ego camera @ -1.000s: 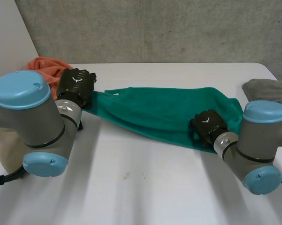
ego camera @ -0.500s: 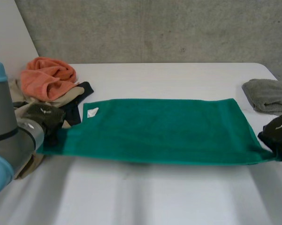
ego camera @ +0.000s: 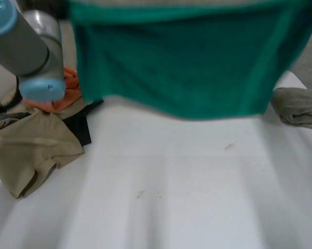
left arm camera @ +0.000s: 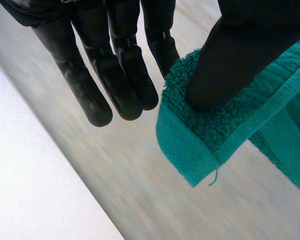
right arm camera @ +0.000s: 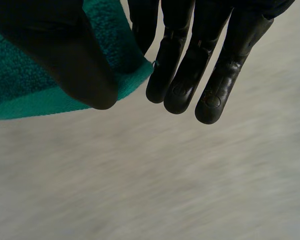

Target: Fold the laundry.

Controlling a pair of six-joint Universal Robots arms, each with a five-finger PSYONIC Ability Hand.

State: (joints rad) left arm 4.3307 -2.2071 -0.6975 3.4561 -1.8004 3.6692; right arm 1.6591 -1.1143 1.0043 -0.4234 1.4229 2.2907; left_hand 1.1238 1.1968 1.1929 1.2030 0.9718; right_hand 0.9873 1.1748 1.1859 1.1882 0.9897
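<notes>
Green towel hangs spread out above the counter, off its surface. My left robot hand pinches one top corner between thumb and a finger, the other fingers straight. My right robot hand pinches the opposite corner likewise. My left arm is up high.

Upper edge of the green towel cut off, far part of the table hidden behind it, orange cloth beside it partly behind the left arm, grey cloth beside it cropped
</notes>
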